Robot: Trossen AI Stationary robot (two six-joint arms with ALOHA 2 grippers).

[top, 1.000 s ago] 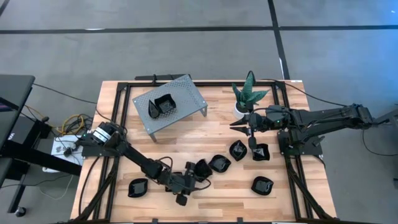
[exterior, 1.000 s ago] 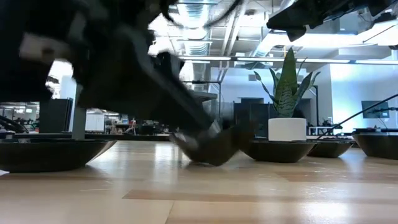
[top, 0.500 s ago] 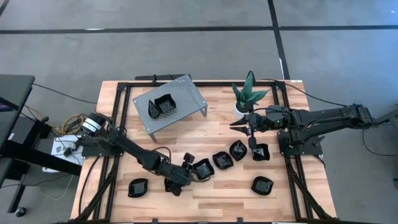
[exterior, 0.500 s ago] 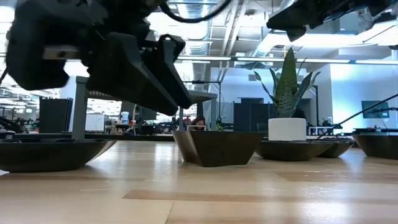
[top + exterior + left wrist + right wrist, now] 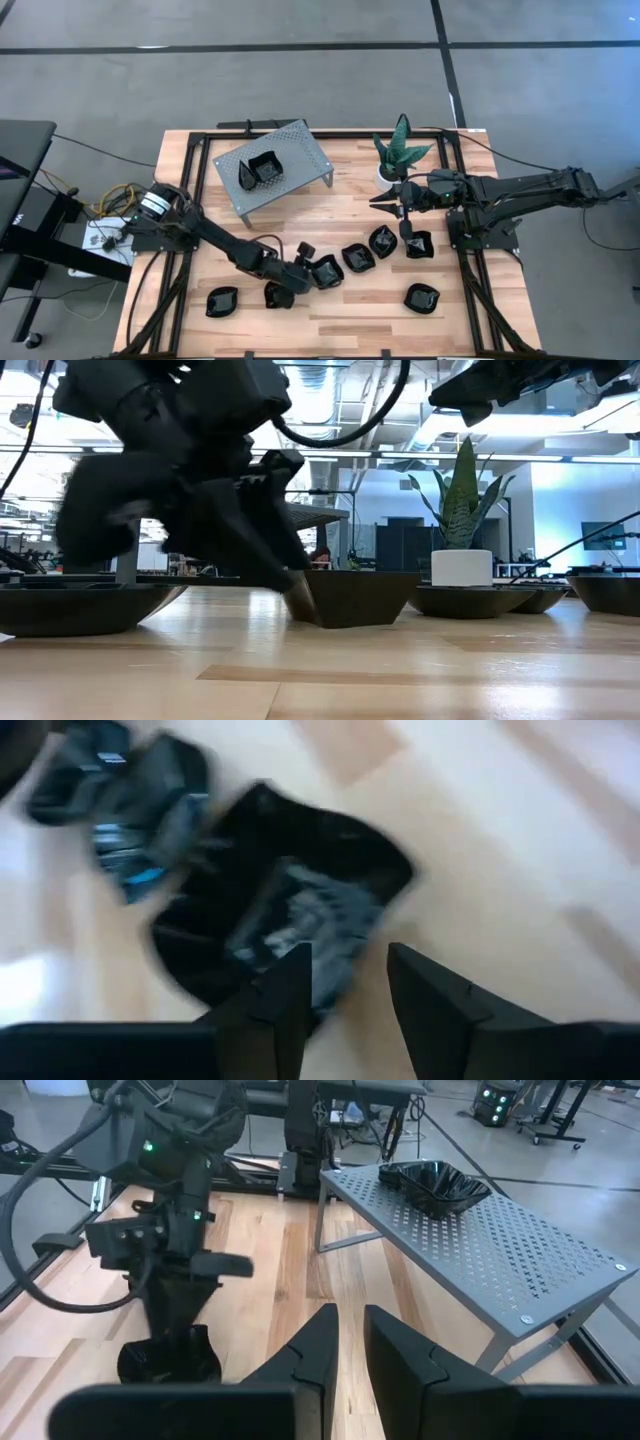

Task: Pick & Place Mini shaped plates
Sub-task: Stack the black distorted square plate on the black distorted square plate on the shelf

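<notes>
You have a wooden tabletop (image 5: 330,210) with a grey perforated stand (image 5: 272,168) at its far side, and two black plates sit on top of that stand. A green plant in a white pot (image 5: 398,155) stands beside the right arm. Your left arm reaches low across the near part of the tabletop, and the left end effector (image 5: 292,280) sits right against a squarish plate (image 5: 326,271); in the left wrist view its fingers (image 5: 290,990) are parted with the plate's rim between them, not clamped. The right end effector (image 5: 400,203) hangs above the tabletop near the plant, fingers nearly together and holding nothing. Six more plates lie loose: one (image 5: 222,301) near the left front, one close by the left arm, three (image 5: 357,258) (image 5: 383,241) (image 5: 417,244) in a row beside the squarish one, one (image 5: 422,296) at the right front.
</notes>
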